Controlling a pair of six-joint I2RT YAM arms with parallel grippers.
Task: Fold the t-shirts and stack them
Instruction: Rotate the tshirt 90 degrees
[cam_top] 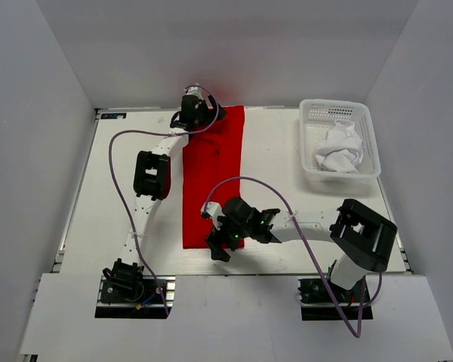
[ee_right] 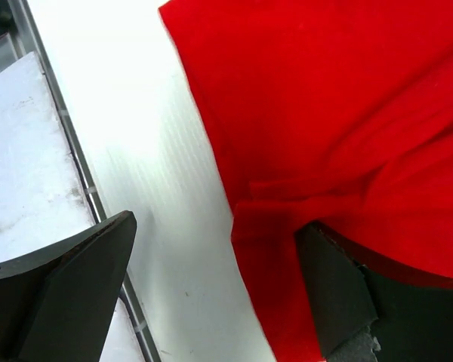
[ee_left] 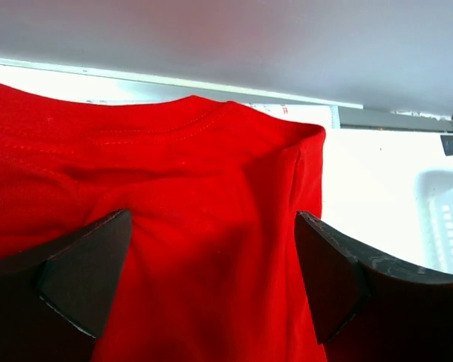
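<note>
Red t-shirt lies as a long strip, near to far

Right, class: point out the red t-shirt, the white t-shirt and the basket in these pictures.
red t-shirt [cam_top: 211, 173], top view, middle of the folded cloth.
white t-shirt [cam_top: 340, 148], top view, centre of the crumpled bundle.
basket [cam_top: 328, 111], top view, its far wall.

One t-shirt lies centrally, the other t-shirt in the right-hand basket.
</note>
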